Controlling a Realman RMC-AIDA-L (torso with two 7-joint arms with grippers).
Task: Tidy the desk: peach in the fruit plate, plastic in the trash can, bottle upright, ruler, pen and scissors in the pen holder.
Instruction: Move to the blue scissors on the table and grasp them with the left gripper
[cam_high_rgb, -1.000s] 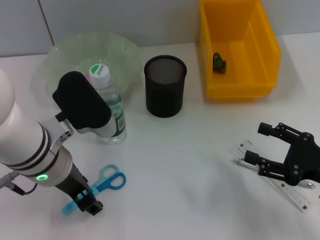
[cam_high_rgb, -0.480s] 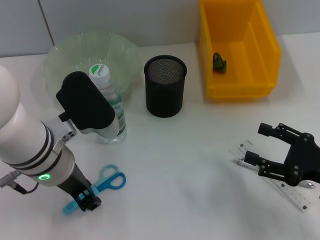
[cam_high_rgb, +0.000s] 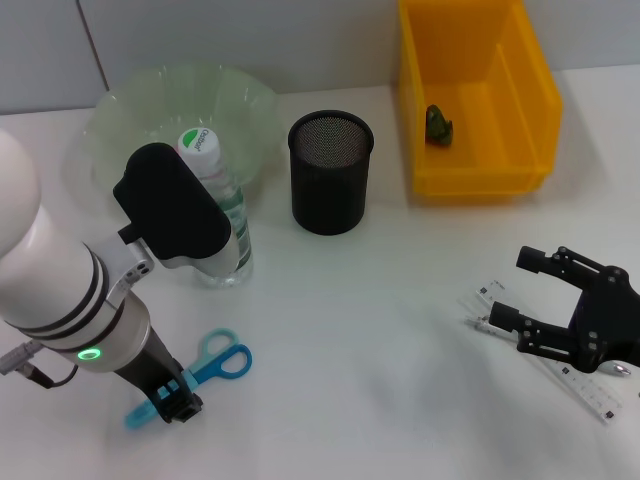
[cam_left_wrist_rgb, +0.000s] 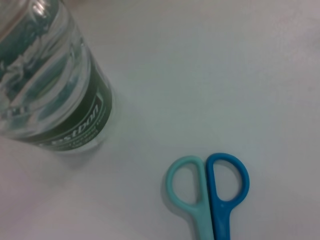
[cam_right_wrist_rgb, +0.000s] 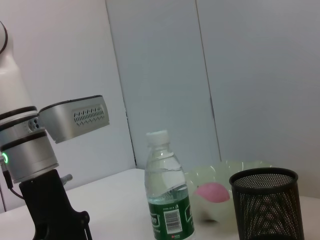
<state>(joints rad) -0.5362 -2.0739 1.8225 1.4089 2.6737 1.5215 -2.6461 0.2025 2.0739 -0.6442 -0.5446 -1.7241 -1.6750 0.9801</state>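
The scissors (cam_high_rgb: 215, 358), with teal and blue handles (cam_left_wrist_rgb: 207, 182), lie flat at the front left. My left gripper (cam_high_rgb: 175, 403) is down over their blades. The bottle (cam_high_rgb: 218, 205) stands upright beside the green fruit plate (cam_high_rgb: 120, 110). The pink peach (cam_right_wrist_rgb: 212, 192) lies in that plate. The black mesh pen holder (cam_high_rgb: 331, 172) stands mid-table. Crumpled green plastic (cam_high_rgb: 438, 122) lies in the yellow trash can (cam_high_rgb: 535, 100). My right gripper (cam_high_rgb: 526, 292) hangs open well above the clear ruler (cam_high_rgb: 590, 392) and the pen (cam_high_rgb: 484, 324) at the right.
The bottle (cam_left_wrist_rgb: 47, 85) stands close behind the scissors handles. White table surface (cam_high_rgb: 380, 360) stretches between the two arms. A grey wall runs behind the table.
My left arm held still over the scissors while its gripper closed partway. The scissors and the right arm have not moved.
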